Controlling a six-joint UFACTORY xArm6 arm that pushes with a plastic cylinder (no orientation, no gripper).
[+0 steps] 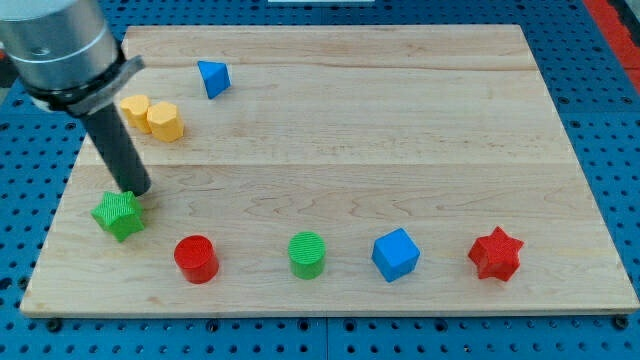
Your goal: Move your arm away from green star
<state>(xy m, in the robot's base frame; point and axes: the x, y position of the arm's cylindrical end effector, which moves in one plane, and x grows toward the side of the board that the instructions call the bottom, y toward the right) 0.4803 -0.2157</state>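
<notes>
My tip [137, 191] touches the green star [119, 215]; arm cropped at view's top.

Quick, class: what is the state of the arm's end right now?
No gripper: my tip is a bare rod holding nothing, right at the green star's upper edge; contact cannot be told.

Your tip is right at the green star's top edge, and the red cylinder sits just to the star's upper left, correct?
Not quite. The camera view shows the red cylinder to the lower right of the green star, not the upper left. My tip is indeed right at the star's top edge.
</notes>
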